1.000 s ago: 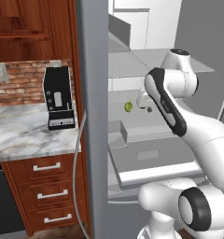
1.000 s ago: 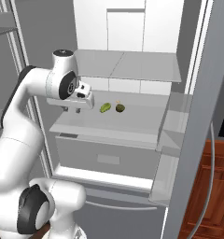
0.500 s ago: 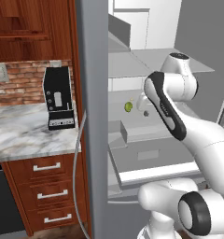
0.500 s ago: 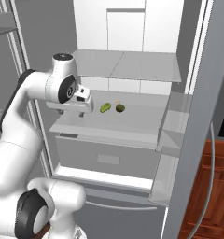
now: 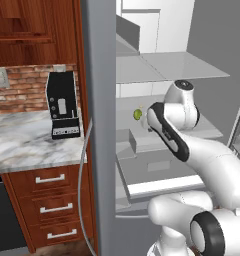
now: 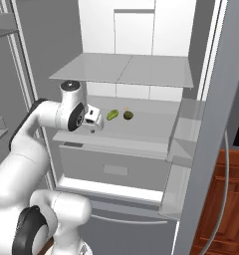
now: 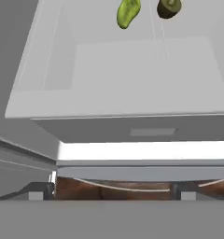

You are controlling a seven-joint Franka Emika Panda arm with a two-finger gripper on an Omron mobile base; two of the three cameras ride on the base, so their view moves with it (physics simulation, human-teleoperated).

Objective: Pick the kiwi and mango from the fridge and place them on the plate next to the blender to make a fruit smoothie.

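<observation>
Since the earlier pictures the arm has turned a little, so the gripper (image 6: pixel 94 124) now sits slightly lower in front of the middle shelf (image 6: pixel 151 122) of the open fridge (image 6: pixel 141 60), and its jaws have gone from about half open to spread wide, holding nothing. Both fruits have not moved. In the right base view the green mango (image 6: pixel 112 115) and the darker kiwi (image 6: pixel 128 115) lie just beside each other on this shelf, the mango being nearer to the gripper but still apart from it. In the hand view the same mango (image 7: pixel 128 12) and kiwi (image 7: pixel 169 7) appear at the top edge, beyond the front of the drawer (image 7: pixel 132 126).

My judgement is that the released jaws are a preparation for the first pick, probably the mango, and that the reach forward is not yet made. Nothing is carried, so the task is at its beginning. A black coffee machine (image 5: pixel 62 104) stands on the marble worktop (image 5: pixel 27 145) to the left.
</observation>
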